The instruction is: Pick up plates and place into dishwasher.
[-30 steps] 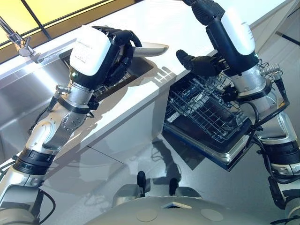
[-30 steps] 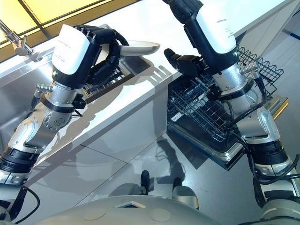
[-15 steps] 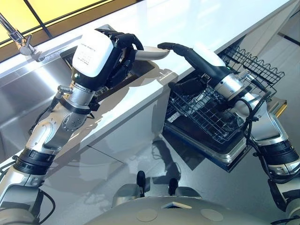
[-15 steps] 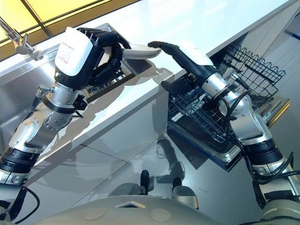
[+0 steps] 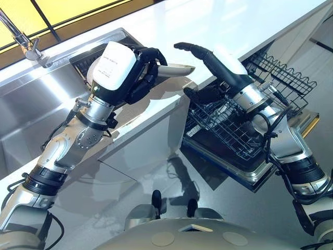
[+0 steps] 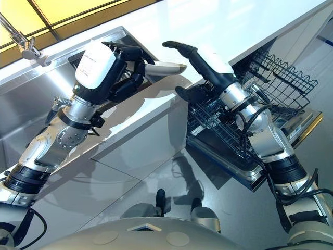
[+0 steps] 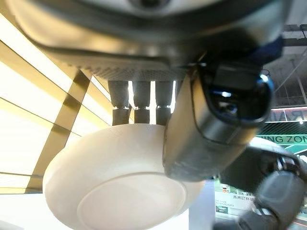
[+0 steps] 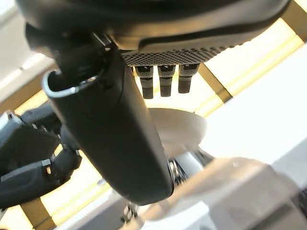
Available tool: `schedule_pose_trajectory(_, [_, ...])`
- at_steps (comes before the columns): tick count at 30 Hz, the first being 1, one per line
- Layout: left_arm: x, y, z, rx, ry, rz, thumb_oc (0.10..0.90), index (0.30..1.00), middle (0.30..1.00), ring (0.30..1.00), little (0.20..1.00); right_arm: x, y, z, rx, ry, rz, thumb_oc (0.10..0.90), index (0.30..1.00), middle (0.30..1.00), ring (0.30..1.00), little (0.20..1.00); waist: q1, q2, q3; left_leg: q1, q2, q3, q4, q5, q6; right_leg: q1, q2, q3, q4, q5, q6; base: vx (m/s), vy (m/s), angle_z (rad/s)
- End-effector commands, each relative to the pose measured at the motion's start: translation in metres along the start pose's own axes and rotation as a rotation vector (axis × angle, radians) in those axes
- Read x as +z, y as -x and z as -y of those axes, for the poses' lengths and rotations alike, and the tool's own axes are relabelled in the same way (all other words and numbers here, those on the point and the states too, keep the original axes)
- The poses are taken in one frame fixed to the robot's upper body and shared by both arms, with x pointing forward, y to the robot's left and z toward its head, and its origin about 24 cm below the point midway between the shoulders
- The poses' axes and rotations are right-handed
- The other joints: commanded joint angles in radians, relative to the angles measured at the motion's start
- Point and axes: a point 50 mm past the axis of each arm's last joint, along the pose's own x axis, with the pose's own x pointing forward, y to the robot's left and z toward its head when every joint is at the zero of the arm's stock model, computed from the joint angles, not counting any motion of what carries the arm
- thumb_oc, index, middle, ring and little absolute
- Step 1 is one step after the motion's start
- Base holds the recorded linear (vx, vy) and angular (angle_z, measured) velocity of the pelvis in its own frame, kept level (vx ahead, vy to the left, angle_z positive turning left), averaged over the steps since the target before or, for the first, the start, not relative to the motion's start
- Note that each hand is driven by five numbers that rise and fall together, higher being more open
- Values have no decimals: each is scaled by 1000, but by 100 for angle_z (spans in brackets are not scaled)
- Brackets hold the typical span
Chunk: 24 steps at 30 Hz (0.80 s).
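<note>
My left hand [image 5: 139,73] is shut on a cream plate [image 5: 175,69], held steeply tilted above the white counter's front edge. In the left wrist view the plate's underside [image 7: 115,184] shows with my thumb [image 7: 211,120] pressed on its rim. My right hand [image 5: 221,65] is open and faces the plate's free edge. Its straight fingers [image 5: 190,49] reach above the rim and its thumb [image 5: 200,95] sits below it, apart from the plate. The right wrist view shows the plate [image 8: 180,128] past the fingers, with my left hand [image 8: 29,143] beside it.
The open dishwasher's lower wire rack [image 5: 229,133] lies pulled out below my right arm, and the upper rack [image 5: 281,78] sits behind it. A steel sink [image 5: 31,109] with a faucet [image 5: 23,44] is at the left. The white counter [image 5: 208,23] runs behind both hands.
My right hand came down from a raised pose and reached to the plate's edge. My left hand carried the plate a little to the right, toward it.
</note>
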Motion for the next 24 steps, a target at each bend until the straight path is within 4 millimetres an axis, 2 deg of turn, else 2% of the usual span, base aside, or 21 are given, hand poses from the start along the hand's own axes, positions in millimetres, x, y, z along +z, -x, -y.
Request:
schedule_pose_trajectory(1, [-1,-26,-21,167,46,34,100,300,300,300,200,32,-13,41,-225,66,205,800,900,900,900,900,16,4,-98,67,-23,7,2,-167,-7,-14,78,-24,82,-149,-3,0,0,0])
schedule_pose_trajectory(13, [3,-26,-21,188,44,64,100,300,300,300,200,12,-14,16,14,-92,54,800,900,900,900,900,14,4,-101,65,-19,3,2,-161,-12,-19,76,-27,93,-151,-5,0,0,0])
schedule_pose_trajectory(22, [4,-28,-20,188,62,70,100,300,300,300,200,9,-20,11,38,-116,33,800,900,900,900,900,19,2,-101,64,-18,-1,2,-160,-14,-18,72,-36,90,-148,-4,-1,2,2])
schedule_pose_trajectory(23, [5,-28,-19,183,74,70,100,300,300,300,200,11,-20,12,24,-120,40,726,836,836,836,826,19,2,-100,63,-18,-1,2,-159,-14,-17,71,-37,88,-146,-3,0,0,0])
schedule_pose_trajectory(24, [5,-29,-18,179,80,70,100,300,300,300,200,11,-20,12,14,-119,43,523,662,662,662,623,20,3,-100,64,-18,0,2,-159,-14,-17,71,-37,88,-146,-2,0,0,0])
